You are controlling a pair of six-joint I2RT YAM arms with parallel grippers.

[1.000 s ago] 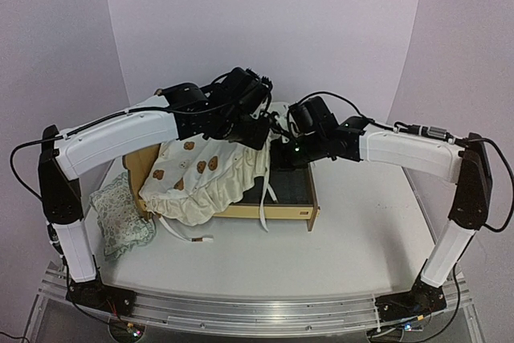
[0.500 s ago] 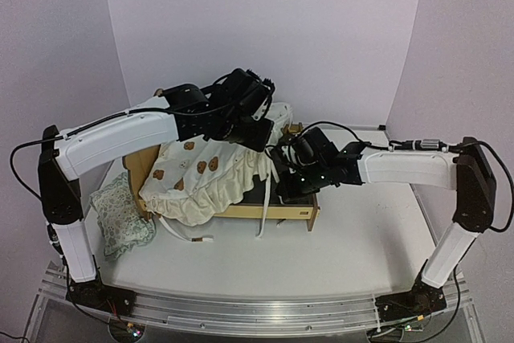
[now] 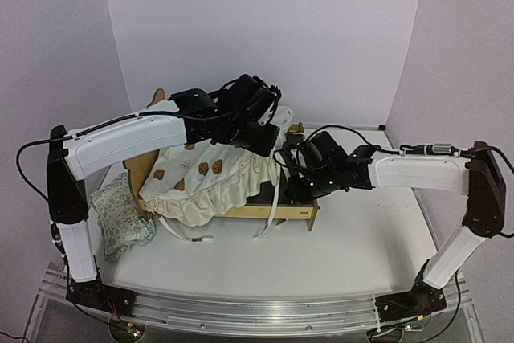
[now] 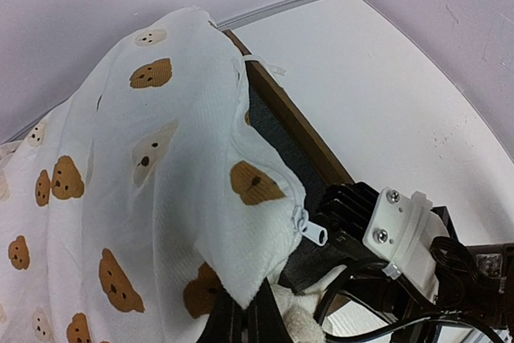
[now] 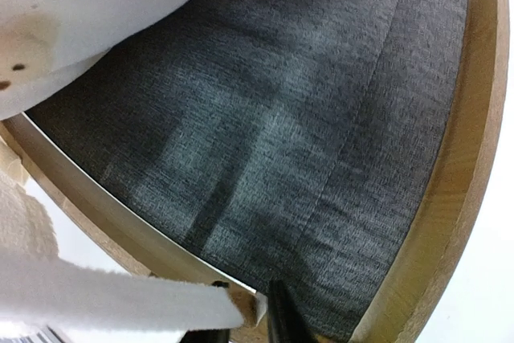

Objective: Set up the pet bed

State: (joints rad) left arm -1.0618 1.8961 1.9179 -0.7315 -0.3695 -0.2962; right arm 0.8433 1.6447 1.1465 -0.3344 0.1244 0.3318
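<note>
Top external: bed [image 3: 299,213] sits mid-bench [image 3: 361,234], with the cover [image 3: 205,174] draped over most of it.
Left fingers [image 4: 260,319]: clenched on the cover's raised edge.
Right fingers [image 5: 279,320]: opening low over the bed.

Robot lab cell here: plain lilac walls [image 3: 265,30] box in a white worktop [image 3: 361,238], aluminium rail [image 3: 257,311] along its near edge.

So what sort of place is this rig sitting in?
Likely a lab test booth, not a home: plain lilac walls close round a white table, an aluminium rail runs along its near edge, and the things out look like props, such as the pet bed and bear-print cover.
</note>
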